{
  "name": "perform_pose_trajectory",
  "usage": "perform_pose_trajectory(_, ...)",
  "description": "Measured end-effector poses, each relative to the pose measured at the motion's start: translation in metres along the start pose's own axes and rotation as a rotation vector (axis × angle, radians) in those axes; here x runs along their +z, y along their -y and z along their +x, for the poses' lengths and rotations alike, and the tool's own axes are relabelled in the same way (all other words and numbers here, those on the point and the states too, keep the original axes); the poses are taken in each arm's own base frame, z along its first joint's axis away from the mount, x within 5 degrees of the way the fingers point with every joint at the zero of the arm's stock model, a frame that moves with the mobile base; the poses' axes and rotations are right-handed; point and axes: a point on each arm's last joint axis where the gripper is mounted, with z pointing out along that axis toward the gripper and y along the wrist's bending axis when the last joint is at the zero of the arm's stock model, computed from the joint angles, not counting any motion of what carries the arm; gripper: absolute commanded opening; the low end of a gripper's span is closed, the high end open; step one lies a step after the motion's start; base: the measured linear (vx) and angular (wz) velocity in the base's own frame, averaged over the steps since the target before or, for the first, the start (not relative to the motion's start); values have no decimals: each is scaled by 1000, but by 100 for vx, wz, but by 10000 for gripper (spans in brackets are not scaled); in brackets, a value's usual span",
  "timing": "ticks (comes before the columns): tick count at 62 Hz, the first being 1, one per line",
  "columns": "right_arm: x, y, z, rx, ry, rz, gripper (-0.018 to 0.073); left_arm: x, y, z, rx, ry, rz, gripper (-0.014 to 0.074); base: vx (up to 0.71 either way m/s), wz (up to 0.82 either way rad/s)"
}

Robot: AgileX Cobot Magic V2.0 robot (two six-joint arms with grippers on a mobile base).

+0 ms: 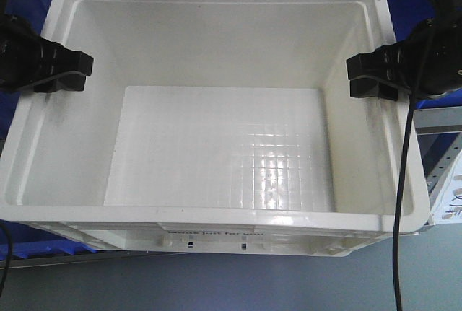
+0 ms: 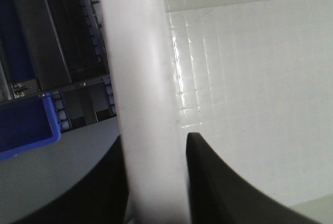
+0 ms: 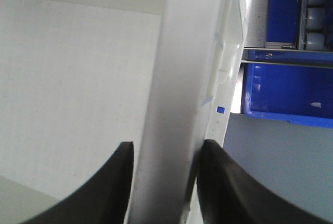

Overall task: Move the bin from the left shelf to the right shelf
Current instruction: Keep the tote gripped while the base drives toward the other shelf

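Bin (image 1: 224, 145) empty, fills front view; blue bins (image 3: 291, 94) behind.
Left gripper (image 1: 72, 71) clamped on bin at 9 o'clock, right gripper (image 1: 364, 76) at 3 o'clock, jaws astride wall.
Opposed grips likely balance load, hold tote level for carry.
Lifted or resting: cannot tell.

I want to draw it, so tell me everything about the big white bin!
The white bin is a large, glossy plastic rectangle with a thick rolled rim, a smooth floor and black print on its front. It is upright and empty. The left claw and right claw each pinch a side rim.
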Motion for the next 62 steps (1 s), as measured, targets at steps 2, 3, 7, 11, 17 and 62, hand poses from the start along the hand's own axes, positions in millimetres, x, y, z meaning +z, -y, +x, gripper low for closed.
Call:
perform_pose_trajectory(2, 0, 0, 0, 0, 0, 0, -4, 0, 0, 0, 0, -1, 0, -8, 9, 15)
perform_pose_trajectory(3, 0, 0, 0, 0, 0, 0, -4, 0, 0, 0, 0, -1, 0, -8, 10, 13)
perform_pose_trajectory(7, 0, 0, 0, 0, 0, 0, -4, 0, 0, 0, 0, -1, 0, -8, 10, 10)
perform_pose_trajectory(11, 0, 0, 0, 0, 0, 0, -4, 0, 0, 0, 0, -1, 0, -8, 10, 6)
perform_pose_trajectory(17, 0, 0, 0, 0, -1, 0, -4, 0, 0, 0, 0, -1, 0, -8, 11, 2)
perform_pose_trajectory(62, 0, 0, 1, -1, -6, 0, -4, 0, 0, 0, 0, -4, 0, -8, 16, 2)
